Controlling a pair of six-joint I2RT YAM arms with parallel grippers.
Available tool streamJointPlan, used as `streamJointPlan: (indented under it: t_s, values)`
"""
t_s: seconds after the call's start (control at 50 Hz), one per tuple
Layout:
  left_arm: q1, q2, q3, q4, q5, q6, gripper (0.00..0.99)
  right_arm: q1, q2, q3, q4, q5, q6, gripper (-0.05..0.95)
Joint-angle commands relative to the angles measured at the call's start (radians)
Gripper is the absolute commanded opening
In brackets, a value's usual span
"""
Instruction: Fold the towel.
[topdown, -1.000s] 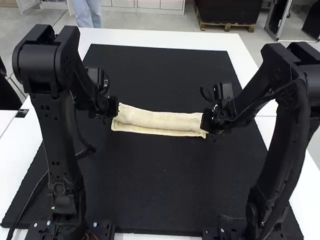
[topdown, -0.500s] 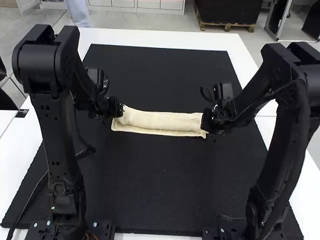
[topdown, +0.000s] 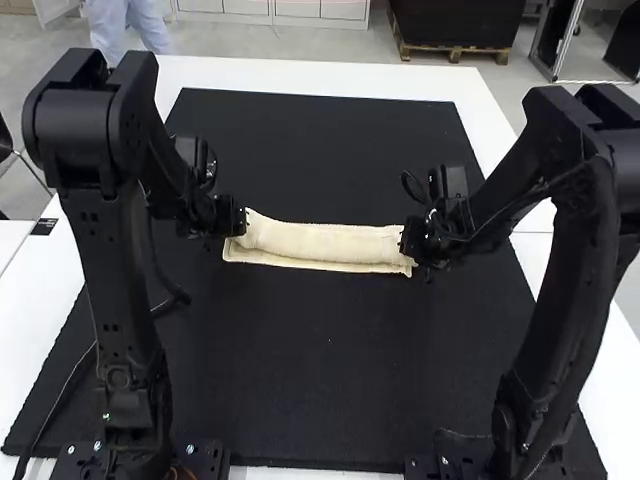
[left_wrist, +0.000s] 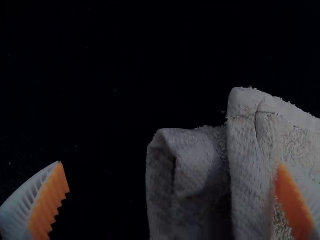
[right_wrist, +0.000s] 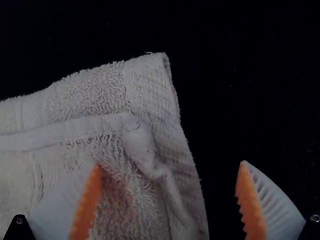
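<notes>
Orange-padded fingers stand wide apart on the left end effector (left_wrist: 170, 164) and the right end effector (right_wrist: 169, 165), neither gripping, one at each end of the cream towel (topdown: 320, 240). The left has edged inward, while the right has stayed in place. The towel lies where it was, folded into a narrow strip across the black mat (topdown: 320, 350) on the white desk (topdown: 300, 75); both have opened to let go of it
</notes>
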Motion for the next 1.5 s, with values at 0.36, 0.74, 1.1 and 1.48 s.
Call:
streamJointPlan:
  t_s: [0.36, 0.74, 1.1, 1.48]
  values:
    - [-0.036, -0.226, 0.058, -0.073, -0.040, -0.007, 0.964, -0.013, -0.061, 0.069, -0.005, -0.012, 0.027, 0.86]
    - [-0.073, -0.404, 0.037, -0.145, -0.077, -0.024, 0.962, -0.058, -0.118, 0.103, -0.100, -0.141, 0.080, 0.90]
    - [-0.129, -0.567, -0.003, -0.185, -0.129, -0.044, 0.962, -0.170, -0.120, 0.123, -0.173, -0.337, 0.084, 0.90]
    - [-0.192, -0.772, -0.044, -0.254, -0.181, -0.069, 0.962, -0.239, -0.098, 0.150, -0.224, -0.517, 0.095, 0.90]
